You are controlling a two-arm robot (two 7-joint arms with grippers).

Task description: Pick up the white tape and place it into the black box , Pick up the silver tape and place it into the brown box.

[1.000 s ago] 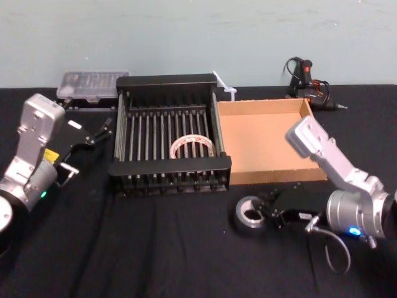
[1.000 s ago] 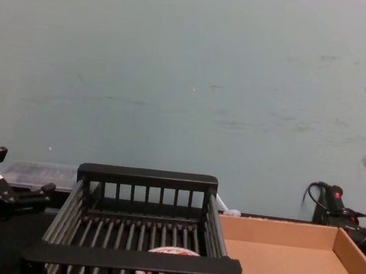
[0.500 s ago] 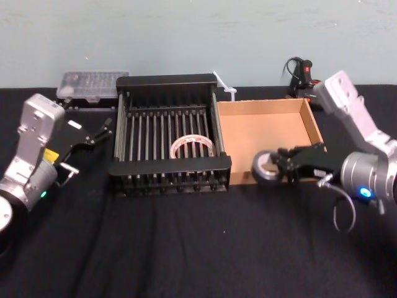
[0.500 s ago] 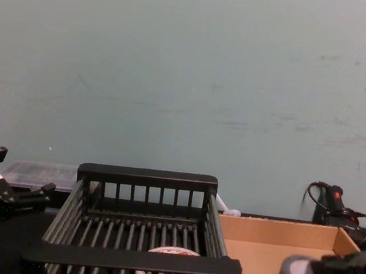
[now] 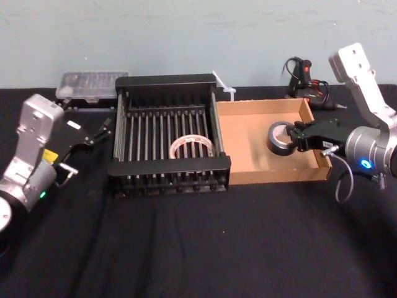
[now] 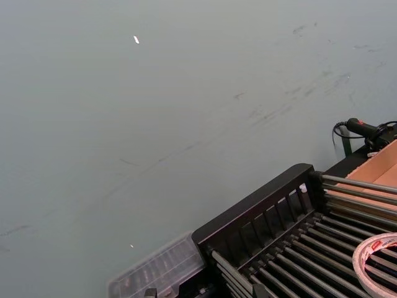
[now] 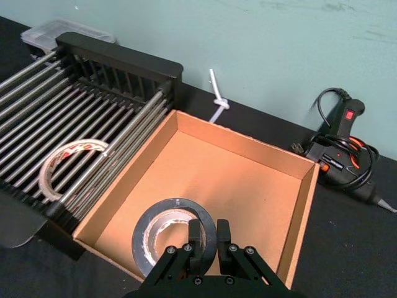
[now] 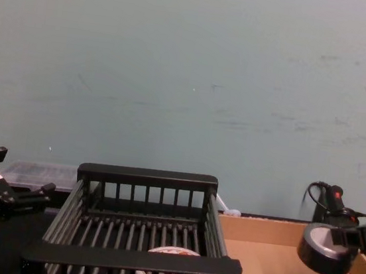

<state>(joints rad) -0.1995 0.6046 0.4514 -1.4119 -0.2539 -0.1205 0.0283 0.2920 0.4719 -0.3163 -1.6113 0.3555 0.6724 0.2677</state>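
While the left gripper sits parked with its fingers apart at the left of the head view, beside the black box, the right gripper reaches in from the right edge. It is clamped on the silver tape, its two fingers pinched close together across the roll's wall. The roll hangs just left of those fingers, nearly flat with its hole facing up. It is over the right-hand part of the brown box and looks clear of the floor in the chest view. The coming drop probably needs only a short lowering and a release. The white tape lies on the black box's slats.
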